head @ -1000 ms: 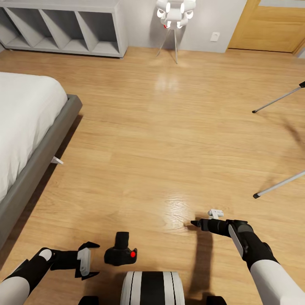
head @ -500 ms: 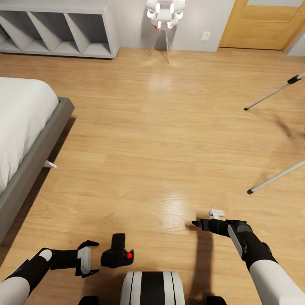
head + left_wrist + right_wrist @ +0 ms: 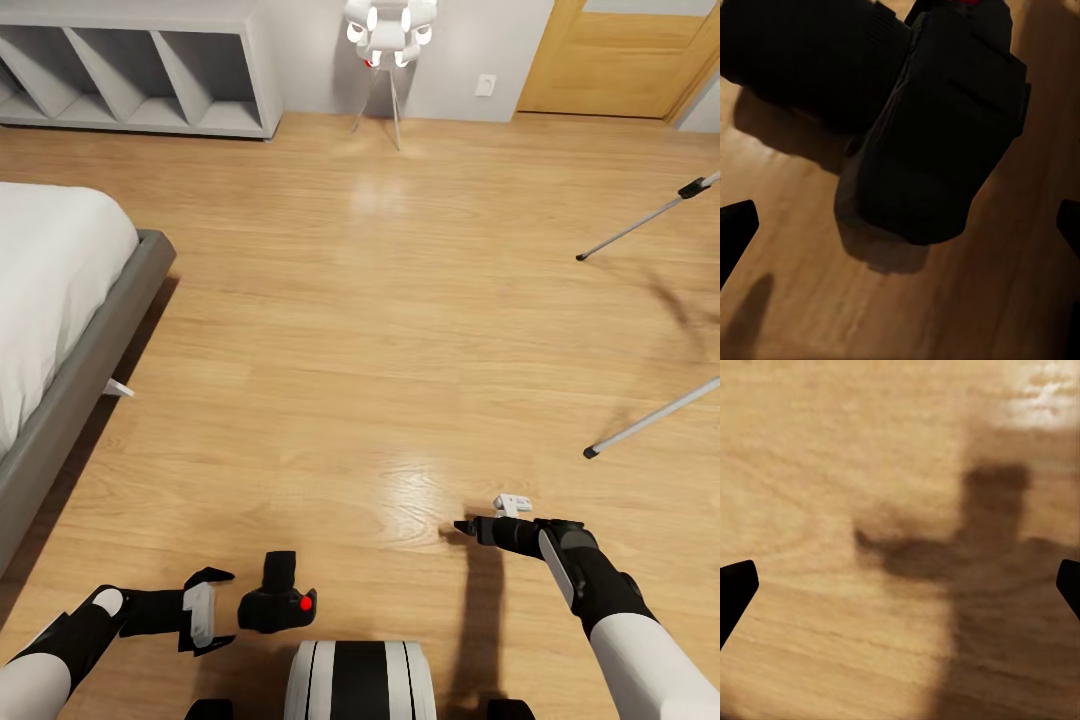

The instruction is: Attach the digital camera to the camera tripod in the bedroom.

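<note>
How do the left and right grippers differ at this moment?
The left gripper points at the digital camera just beyond its open fingers; the right gripper points over bare floor. The left sits low near the robot's base; the right is farther forward. Both are open and empty.

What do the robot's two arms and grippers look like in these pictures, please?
Both arms have smooth white forearm shells that end in black wrist sections with a light grey panel on the side. The left gripper has two short black pointed fingers. The right gripper is black and tapered too, with a small white block on top behind it. No cables or markings are visible.
</note>
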Controlling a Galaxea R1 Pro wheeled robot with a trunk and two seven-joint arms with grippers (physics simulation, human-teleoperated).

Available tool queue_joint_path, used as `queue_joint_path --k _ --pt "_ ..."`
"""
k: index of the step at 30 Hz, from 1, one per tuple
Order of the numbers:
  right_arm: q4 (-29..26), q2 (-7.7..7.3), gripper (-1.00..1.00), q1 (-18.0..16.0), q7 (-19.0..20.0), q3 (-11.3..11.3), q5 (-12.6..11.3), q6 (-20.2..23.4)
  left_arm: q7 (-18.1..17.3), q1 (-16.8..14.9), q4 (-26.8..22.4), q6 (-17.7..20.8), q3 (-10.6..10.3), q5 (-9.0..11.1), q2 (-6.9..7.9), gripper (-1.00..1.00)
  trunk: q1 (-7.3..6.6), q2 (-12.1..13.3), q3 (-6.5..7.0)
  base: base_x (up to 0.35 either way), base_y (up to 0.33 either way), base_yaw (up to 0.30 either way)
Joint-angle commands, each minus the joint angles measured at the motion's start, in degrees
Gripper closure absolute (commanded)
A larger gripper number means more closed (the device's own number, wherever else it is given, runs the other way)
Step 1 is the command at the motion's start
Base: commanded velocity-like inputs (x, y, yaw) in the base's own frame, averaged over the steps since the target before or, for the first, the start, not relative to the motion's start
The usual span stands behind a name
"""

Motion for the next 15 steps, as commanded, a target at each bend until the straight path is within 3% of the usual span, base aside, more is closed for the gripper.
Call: queue_joint_path --k 1,15 --pt "-0.1 0.02 -1.00 0.0 0.3 -0.2 0.0 0.4 -0.3 0.0 -0.1 -0.1 0.4 -0.2 -0.04 -1.00 -0.01 0.0 -0.03 0.000 0.000 0.000" --pt "-0.1 -0.02 -1.00 0.0 0.3 -0.2 0.0 0.4 -0.9 0.0 -0.1 1.8 0.8 0.5 -0.09 -1.00 -0.01 0.0 -0.03 0.000 0.000 0.000"
